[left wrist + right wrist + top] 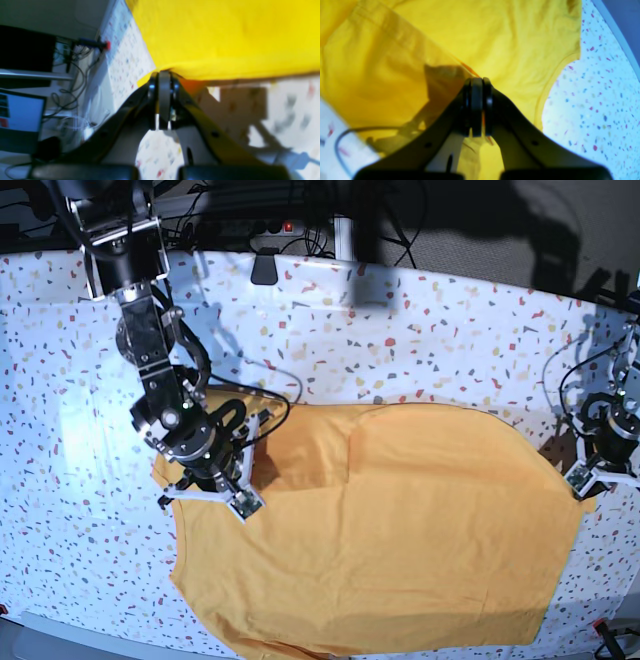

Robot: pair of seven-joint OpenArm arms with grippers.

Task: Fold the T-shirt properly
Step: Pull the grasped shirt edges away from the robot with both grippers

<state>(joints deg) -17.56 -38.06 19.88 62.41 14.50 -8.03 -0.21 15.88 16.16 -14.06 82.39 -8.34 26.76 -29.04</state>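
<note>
The T-shirt (390, 520) lies spread across the speckled table, a large orange-yellow sheet with a folded layer at its upper left. In the base view my right gripper (222, 483) holds up the shirt's upper left part. Seen from the right wrist, that gripper (477, 81) is shut, with a sliver of yellow T-shirt (510, 40) cloth pinched between its pads. My left gripper (585, 477) sits at the shirt's far right edge. The left wrist view shows this gripper (163, 75) shut on the hem of the T-shirt (225, 37). No lettering shows.
The speckled tablecloth (420, 330) surrounds the shirt. A black cable (272, 392) trails over the shirt's top left edge. A power strip (285, 227) and more cables lie behind the table. Off the table's end stand a screen (20, 115) and a clear cup (75, 125).
</note>
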